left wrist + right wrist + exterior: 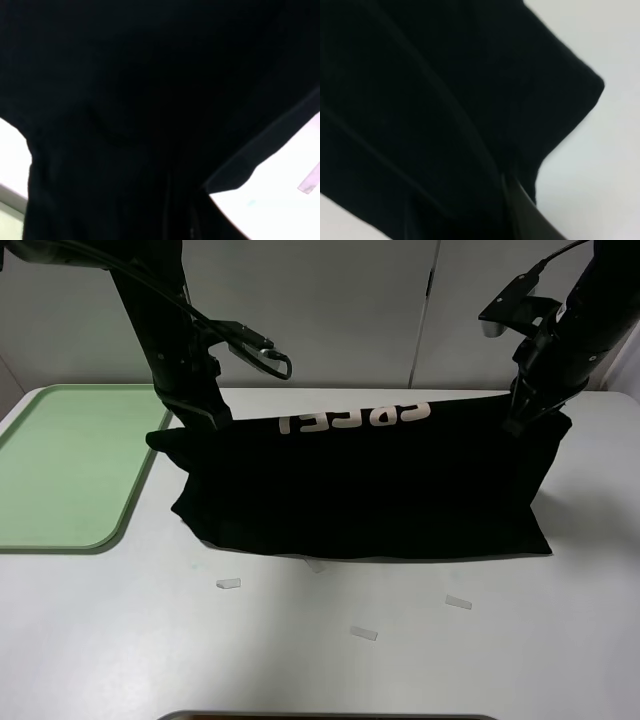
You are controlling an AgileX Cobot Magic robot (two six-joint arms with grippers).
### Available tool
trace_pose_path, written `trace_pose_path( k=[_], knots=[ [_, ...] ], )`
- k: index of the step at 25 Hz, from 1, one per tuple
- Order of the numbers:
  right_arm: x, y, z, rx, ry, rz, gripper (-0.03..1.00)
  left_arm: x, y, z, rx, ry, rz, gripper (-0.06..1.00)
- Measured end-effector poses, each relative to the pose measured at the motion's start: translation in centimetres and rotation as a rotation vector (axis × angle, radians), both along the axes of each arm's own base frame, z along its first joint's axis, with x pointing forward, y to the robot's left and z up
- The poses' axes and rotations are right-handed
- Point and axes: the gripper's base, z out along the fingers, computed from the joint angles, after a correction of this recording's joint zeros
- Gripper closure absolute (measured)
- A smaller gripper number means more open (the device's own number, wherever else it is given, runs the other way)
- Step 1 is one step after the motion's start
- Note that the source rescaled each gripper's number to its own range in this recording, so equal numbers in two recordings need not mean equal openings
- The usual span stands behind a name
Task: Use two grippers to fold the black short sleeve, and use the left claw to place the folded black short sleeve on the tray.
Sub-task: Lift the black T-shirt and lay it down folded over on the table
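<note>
With my left gripper and right gripper clamping the black cloth T-shirt beside the mint-green plastic tray, I should fold level and taut.

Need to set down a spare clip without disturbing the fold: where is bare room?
The pale mint-green plastic tray on the left is bare. The white table is free in front of the black cloth T-shirt, save small pale tape strips. The middle is taken by the raised shirt.

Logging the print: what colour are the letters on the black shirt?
The letters are pale pinkish-white; exterior high view shows them best.
</note>
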Motion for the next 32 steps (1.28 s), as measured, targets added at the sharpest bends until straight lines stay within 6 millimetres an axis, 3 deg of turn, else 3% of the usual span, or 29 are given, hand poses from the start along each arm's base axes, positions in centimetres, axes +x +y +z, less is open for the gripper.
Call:
trace_pose_path(
  k=[10,16,19,21,22,24,26,28,32],
  knots=[
    [-2.2,-0.5,-4.4,-0.038,0.035,0.058,0.96,-0.2,-0.1,0.0,-0.007,0.024,0.007,0.94],
    [-2.5,-0.6,-4.9,-0.049,0.038,0.069,0.96,-0.5,-0.4,0.0,-0.038,0.055,0.021,0.93],
    [-2.6,-0.7,-4.9,-0.056,0.039,0.072,0.96,-0.6,-0.4,0.1,-0.048,0.071,0.025,0.84],
    [-2.7,-0.7,-4.7,-0.055,0.040,0.057,0.84,-0.6,-0.4,0.1,-0.045,0.074,0.025,0.67],
    [-2.7,-0.8,-4.5,-0.054,0.035,0.044,0.70,-0.6,-0.3,0.1,-0.043,0.073,0.026,0.53],
    [-2.9,-1.0,-3.8,-0.042,0.015,-0.004,0.26,-0.5,-0.2,0.0,-0.040,0.072,0.028,0.24],
    [-3.0,-1.2,-3.0,-0.049,-0.016,-0.032,0.08,-0.5,-0.1,0.0,-0.036,0.069,0.029,0.06],
    [-3.1,-1.3,-2.6,-0.055,-0.031,-0.050,0.01,-0.5,0.0,0.0,-0.032,0.068,0.030,-0.01],
    [-3.2,-1.4,-2.0,-0.054,-0.051,-0.062,-0.03,-0.5,0.0,0.0,-0.032,0.068,0.030,-0.05]
  ],
)
